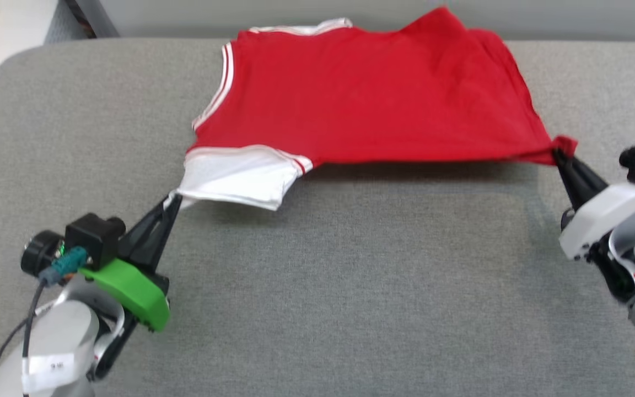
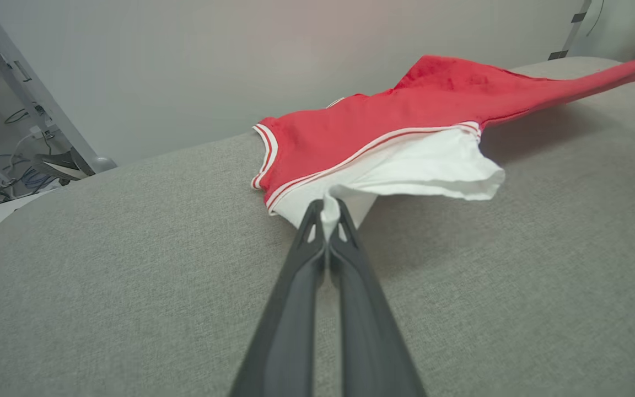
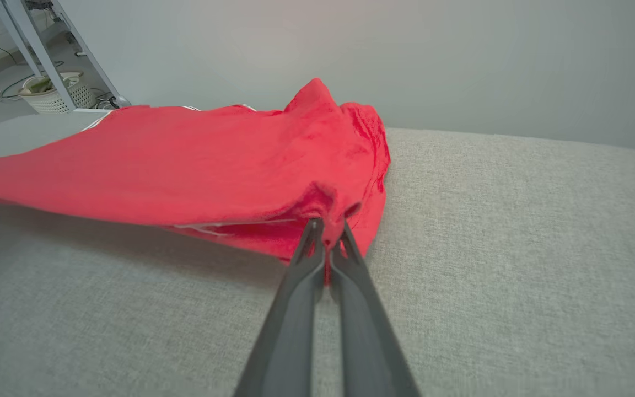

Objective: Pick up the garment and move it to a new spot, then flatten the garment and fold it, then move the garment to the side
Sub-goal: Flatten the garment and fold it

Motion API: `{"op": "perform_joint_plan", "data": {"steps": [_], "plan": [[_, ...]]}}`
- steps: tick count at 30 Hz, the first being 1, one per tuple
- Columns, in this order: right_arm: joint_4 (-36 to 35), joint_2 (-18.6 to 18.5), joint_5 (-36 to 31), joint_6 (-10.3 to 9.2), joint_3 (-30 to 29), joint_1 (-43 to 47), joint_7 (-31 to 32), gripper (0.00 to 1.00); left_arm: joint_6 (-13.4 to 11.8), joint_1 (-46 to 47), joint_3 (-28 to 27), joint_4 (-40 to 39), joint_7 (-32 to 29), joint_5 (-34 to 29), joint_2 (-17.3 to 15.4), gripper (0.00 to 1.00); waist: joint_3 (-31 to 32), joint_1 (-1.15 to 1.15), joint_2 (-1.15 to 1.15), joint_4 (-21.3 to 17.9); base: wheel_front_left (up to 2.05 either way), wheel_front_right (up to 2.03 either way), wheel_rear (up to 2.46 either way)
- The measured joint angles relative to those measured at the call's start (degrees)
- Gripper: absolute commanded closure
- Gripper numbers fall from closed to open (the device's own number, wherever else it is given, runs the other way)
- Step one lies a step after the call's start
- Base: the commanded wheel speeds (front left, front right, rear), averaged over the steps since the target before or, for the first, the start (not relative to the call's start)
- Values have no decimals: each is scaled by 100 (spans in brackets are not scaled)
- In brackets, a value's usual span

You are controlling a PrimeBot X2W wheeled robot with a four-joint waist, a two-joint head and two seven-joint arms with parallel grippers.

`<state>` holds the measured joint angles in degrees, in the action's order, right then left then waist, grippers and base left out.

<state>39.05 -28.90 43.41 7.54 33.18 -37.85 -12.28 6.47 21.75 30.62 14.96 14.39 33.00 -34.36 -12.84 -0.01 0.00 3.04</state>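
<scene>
**Between left gripper (image 1: 171, 201) and right gripper (image 1: 559, 155): garment (image 1: 372, 94) stretched for flattening**

The garment spans the gap between the two grippers with its plain red side up. Its far part rests on the grey surface (image 1: 350, 286), while the near edge is lifted clear and casts a shadow below. The left gripper's fingers are pinched together on a corner of the white sleeve (image 1: 235, 176), right at their tips. The right gripper is clamped on a bunched red corner of the hem.

The step in hand looks like the flattening. To do it well, both grippers should draw apart evenly, so the near edge stays straight. They should then lower together, so the cloth lands without doubling under.

- **Ridge:** beyond the right gripper's tips the cloth humps into a ridge, and a steady outward pull on that side should ease it.
- **Sleeve:** ahead of the left gripper the sleeve sags and curls, and only a small bite of it is held. A hard tug could slip it free.
- **Release:** it seems wiser to let go only once the near edge lies flat.
</scene>
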Motion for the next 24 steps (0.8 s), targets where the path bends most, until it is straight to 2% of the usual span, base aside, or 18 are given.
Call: {"op": "perform_joint_plan", "data": {"steps": [8, 18, 24], "plan": [[-209, -135, 370, 0, 21, 943, -9, 100, -76, -772, 331, -730, -402, 31, -218, 100, 546, 0, 0, 32, 0, 0, 0], [-984, -369, 520, 0, 70, 1925, -4, 100, -277, -1789, 482, -1394, -639, 250, -521, 100, 1121, 0, 0, 7, 0, 0, 0], [-1346, -554, 526, 0, 75, 2641, 483, 100, -233, -2427, 486, -1683, -739, 724, -856, 100, 1423, 0, 0, -1, 0, 0, 0]]}}
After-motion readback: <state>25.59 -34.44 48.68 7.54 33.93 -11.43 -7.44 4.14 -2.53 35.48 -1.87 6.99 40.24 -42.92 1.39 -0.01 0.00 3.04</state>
